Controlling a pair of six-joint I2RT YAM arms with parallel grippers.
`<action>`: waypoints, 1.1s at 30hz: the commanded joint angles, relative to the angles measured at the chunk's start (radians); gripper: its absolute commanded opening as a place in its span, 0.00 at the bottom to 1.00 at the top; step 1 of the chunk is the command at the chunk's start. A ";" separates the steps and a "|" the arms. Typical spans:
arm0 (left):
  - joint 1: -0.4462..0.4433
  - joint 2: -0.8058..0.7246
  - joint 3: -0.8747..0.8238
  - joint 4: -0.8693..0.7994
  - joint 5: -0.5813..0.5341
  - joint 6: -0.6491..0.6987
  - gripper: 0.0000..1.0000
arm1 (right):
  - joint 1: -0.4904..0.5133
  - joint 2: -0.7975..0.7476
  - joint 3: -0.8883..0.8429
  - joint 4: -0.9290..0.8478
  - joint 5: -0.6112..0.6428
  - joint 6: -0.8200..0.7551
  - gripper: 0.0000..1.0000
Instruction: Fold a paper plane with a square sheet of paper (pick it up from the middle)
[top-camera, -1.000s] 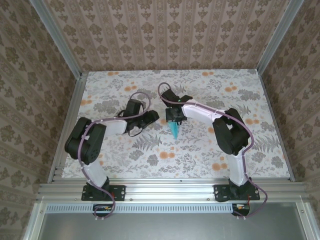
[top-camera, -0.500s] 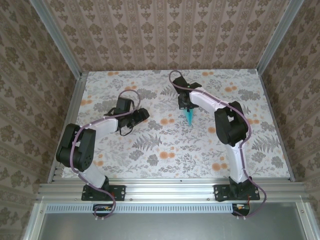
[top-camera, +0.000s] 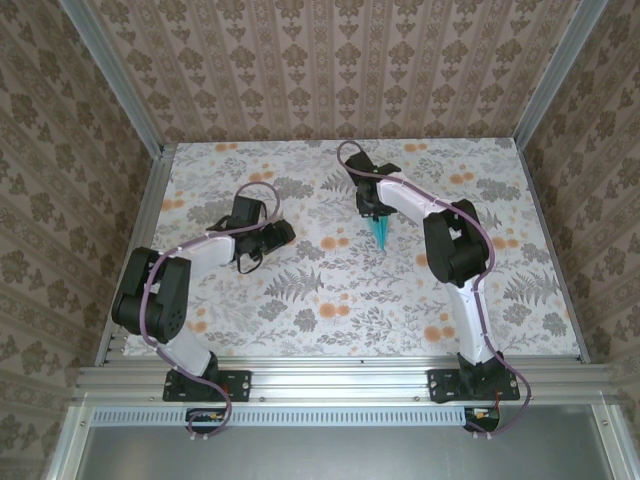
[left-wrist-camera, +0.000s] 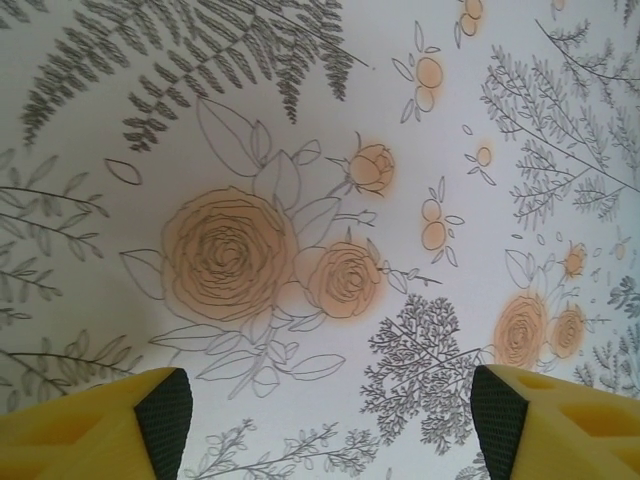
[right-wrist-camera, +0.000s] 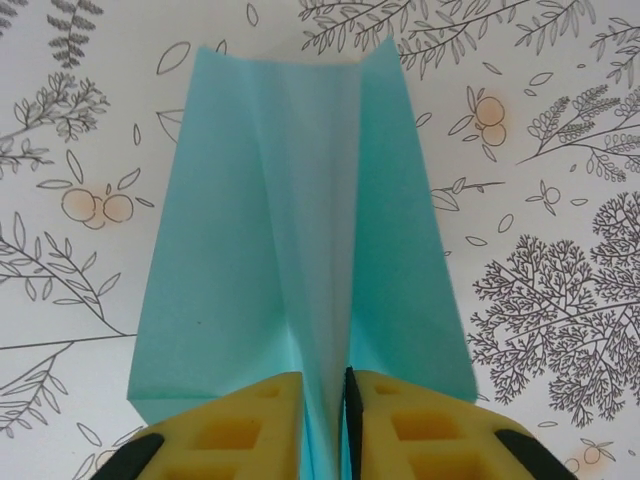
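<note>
Top external view: the right gripper (top-camera: 372, 207) reaches toward the far middle of the floral table (top-camera: 340, 300), and the paper plane (top-camera: 380, 234) sticks out from it as a slim turquoise dart, its narrow tip pointing toward the near edge. The left gripper (top-camera: 283, 232) lies well apart from the plane, on the left half of the table, its tips turned toward the centre.

In the right wrist view, the two yellow fingers (right-wrist-camera: 240, 425) of the right gripper (right-wrist-camera: 325, 405) stand close together on either side of the plane's (right-wrist-camera: 290, 230) central fold. The fold runs down into the narrow gap between them, and the two wings rise at an angle to either side above the printed surface. A thin dark slit shows along one finger's inner edge, so it cannot be told whether the pads actually press the paper or merely flank it.

In the left wrist view, the left gripper (left-wrist-camera: 330, 425) is spread wide. Its yellow fingers (left-wrist-camera: 90, 425) with dark pads sit at opposite lower corners, with bare rose-print table (left-wrist-camera: 300, 150) between them, and they hold nothing.
</note>
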 joint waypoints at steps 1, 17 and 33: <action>0.019 -0.072 0.053 -0.077 -0.051 0.057 0.77 | -0.005 -0.102 0.031 -0.060 0.013 -0.003 0.31; 0.168 -0.456 -0.067 -0.115 -0.669 0.384 1.00 | -0.185 -0.875 -0.837 0.617 0.239 -0.105 1.00; 0.339 -0.390 -0.481 0.695 -0.320 0.741 1.00 | -0.307 -0.853 -1.370 1.428 0.100 -0.371 1.00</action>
